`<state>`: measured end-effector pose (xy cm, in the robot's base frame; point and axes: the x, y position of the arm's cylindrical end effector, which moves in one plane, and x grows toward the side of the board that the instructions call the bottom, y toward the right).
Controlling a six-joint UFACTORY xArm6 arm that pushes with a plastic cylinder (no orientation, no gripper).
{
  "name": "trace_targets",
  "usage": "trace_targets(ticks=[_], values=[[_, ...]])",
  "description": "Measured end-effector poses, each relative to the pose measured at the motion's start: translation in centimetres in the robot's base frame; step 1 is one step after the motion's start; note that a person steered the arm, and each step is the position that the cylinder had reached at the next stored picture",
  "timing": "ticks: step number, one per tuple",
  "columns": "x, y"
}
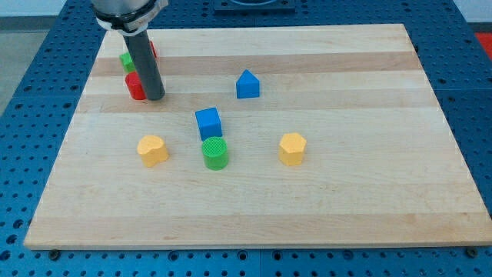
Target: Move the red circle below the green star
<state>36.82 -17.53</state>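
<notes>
A red block [135,87], rounded like a circle, sits near the board's upper left. My tip [156,98] rests on the board touching its right side. Just above it a green block [126,61] shows, partly hidden by the rod, so I cannot make out its shape. A second red block [152,50] peeks out behind the rod at the view's top, its shape hidden too. The red circle lies directly below the green block, close to it.
A blue house-shaped block [247,85] sits at upper centre. A blue cube [208,122] stands above a green cylinder [215,154] at the middle. A yellow heart [152,150] lies left of them and a yellow hexagon [292,148] right. The wooden board [369,200] is ringed by blue pegboard.
</notes>
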Motion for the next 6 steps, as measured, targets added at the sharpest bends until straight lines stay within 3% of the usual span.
trace_targets(ticks=[3, 6], values=[[2.0, -2.0], [0.1, -3.1]])
